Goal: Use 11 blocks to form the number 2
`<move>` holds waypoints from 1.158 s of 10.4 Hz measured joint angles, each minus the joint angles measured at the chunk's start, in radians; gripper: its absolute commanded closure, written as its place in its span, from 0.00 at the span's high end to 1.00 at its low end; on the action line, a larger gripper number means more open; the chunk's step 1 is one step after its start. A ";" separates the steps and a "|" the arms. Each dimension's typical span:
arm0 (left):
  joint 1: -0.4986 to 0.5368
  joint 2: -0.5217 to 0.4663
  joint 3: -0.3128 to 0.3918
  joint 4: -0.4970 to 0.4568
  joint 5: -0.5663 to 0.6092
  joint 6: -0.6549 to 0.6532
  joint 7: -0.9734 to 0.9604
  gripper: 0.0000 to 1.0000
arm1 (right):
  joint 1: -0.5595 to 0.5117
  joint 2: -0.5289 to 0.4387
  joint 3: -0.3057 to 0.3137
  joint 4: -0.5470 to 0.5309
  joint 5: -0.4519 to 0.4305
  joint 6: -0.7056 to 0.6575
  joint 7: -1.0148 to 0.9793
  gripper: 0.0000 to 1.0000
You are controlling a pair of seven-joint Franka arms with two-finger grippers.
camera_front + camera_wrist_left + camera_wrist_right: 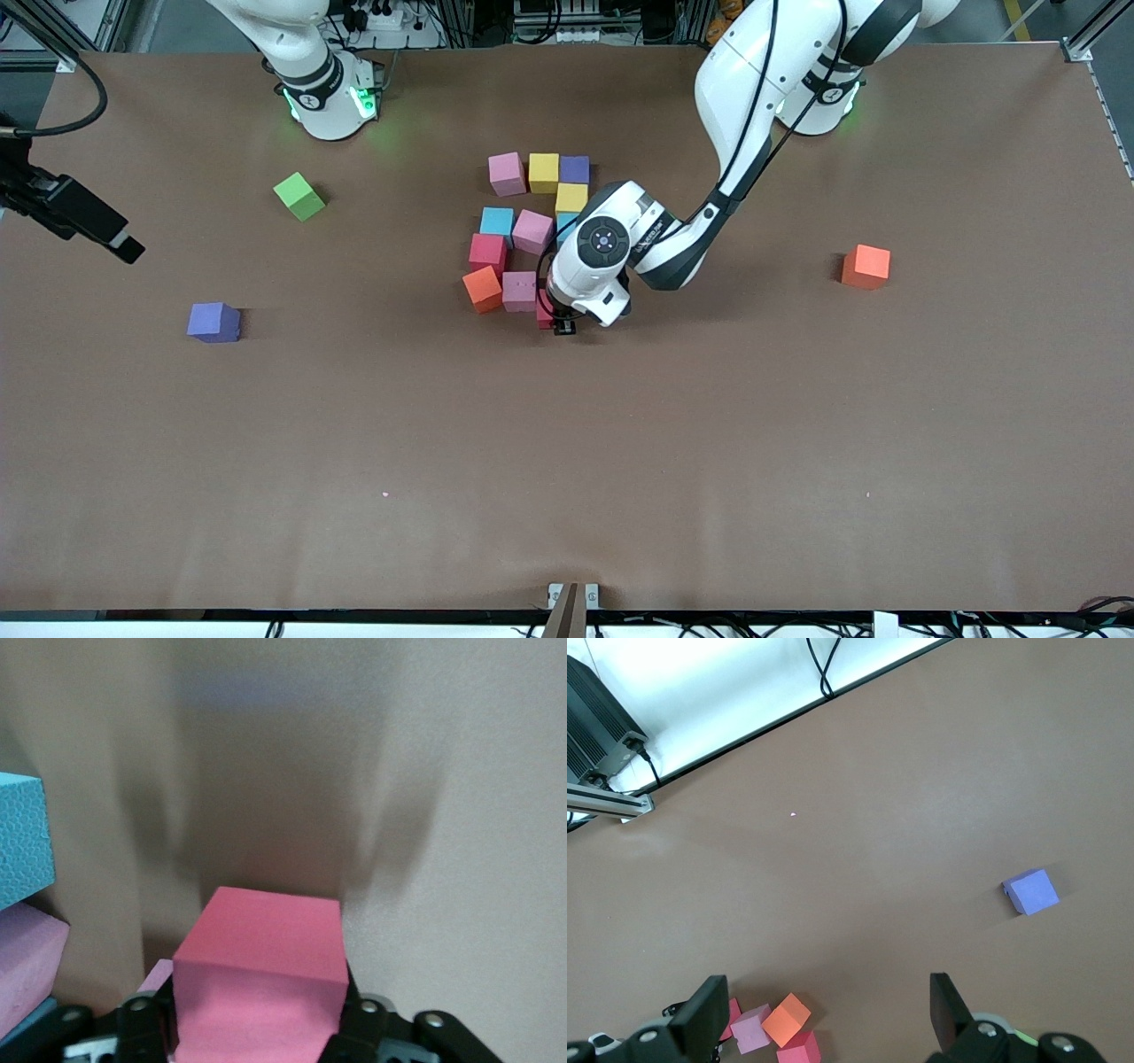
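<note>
Right, the left gripper [563, 325] is down at table level at the near corner of the block figure. A red block [259, 979] sits right inside it, resting on the table [567, 461]. Can't tell if it is clamped or let go.

That red block ends the nearest row, touching a pink block [519, 291], with an orange block [482, 289] just beside that. One row farther from the front camera is a second red block [487, 252], above the orange one. Next row is a light blue block [497, 221], a tilted pink block [532, 230] and another light blue block [564, 225], half hidden by the left arm. Then a single yellow block [571, 197]. The farthest row is a third pink block [507, 173], a second yellow block [543, 172] and a purple block [574, 168]. Together they read as the number 2 [532, 232], mid-table, a bit crooked.

The right gripper [824, 1019] waits up in the air over the right arm's end of the table, spread wide, holding nothing.

Loose cubes lie well apart from the figure. A green cube [299, 196] and a purple cube [213, 322] are toward the right arm's end, and an orange cube [866, 267] is toward the left arm's end.
</note>
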 measured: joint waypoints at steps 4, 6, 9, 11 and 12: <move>-0.032 -0.001 0.000 0.016 0.035 -0.009 0.001 1.00 | 0.001 0.000 0.000 -0.001 0.003 0.000 0.000 1.00; -0.026 -0.027 0.003 0.035 0.035 -0.067 0.001 1.00 | 0.001 0.000 0.001 -0.002 0.004 0.000 0.000 1.00; 0.010 -0.118 0.008 0.044 0.042 -0.161 0.001 1.00 | 0.002 0.000 0.003 -0.007 0.009 0.003 0.000 1.00; 0.024 -0.171 0.009 0.044 0.123 -0.209 0.002 1.00 | 0.002 0.000 0.003 -0.010 0.009 0.004 0.000 1.00; 0.028 -0.191 0.009 0.044 0.173 -0.233 0.003 1.00 | 0.001 0.000 0.003 -0.010 0.009 0.005 -0.001 1.00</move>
